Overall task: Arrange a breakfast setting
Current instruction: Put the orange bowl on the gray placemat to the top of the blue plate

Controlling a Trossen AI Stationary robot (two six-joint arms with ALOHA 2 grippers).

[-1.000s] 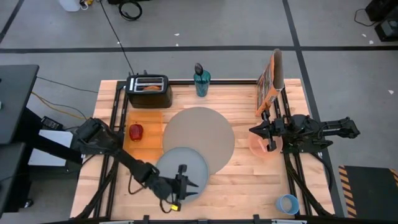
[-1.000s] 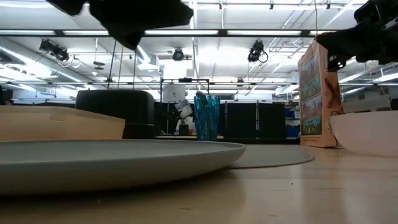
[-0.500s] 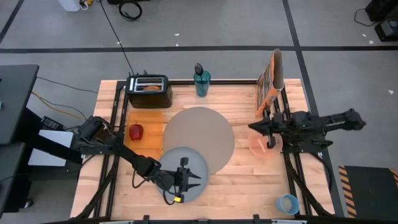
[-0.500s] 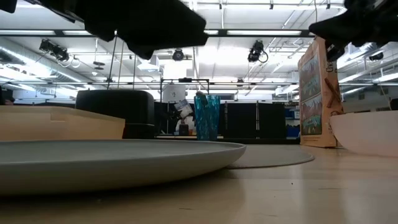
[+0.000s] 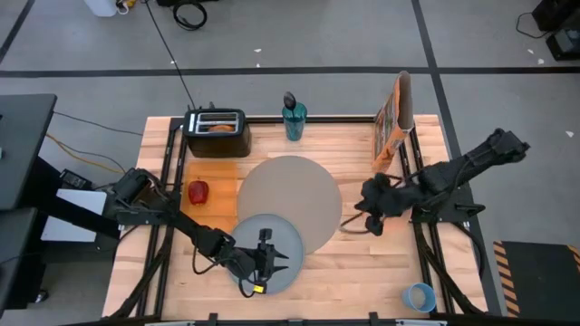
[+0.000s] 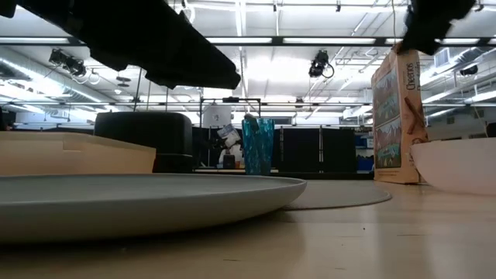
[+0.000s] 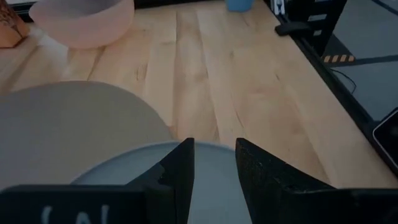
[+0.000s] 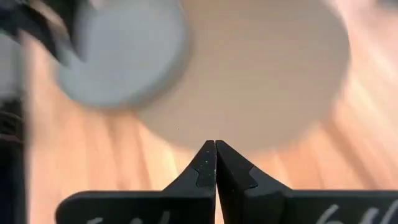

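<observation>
Over the plate: my left gripper (image 5: 275, 263) hovers above the plate (image 5: 265, 237), fingers (image 7: 177, 171) a little apart, nothing between them.
Plate: right under those jaws, lapping the near edge of the mat (image 5: 290, 201) instead of sitting centred on it.
Way to go: from the left jaws the mat's middle lies ahead, toward the far side of the table. Plate's round, so no long axis to line up, I'd say any rim grip works.
Right gripper (image 5: 372, 214): tips pressed together and holding nothing, hanging beside the mat's right edge, roughly over where the bowl (image 7: 82, 22) sits. It hides the bowl from above, so I can't tell how near it is.
Nearer arm: left for the plate, no contest; right for the bowl and the box (image 5: 392, 125) behind it.
Off to the sides: apple (image 5: 198, 191) left of the mat, cup (image 5: 419, 296) at the near right corner, well apart from both jaws.
</observation>
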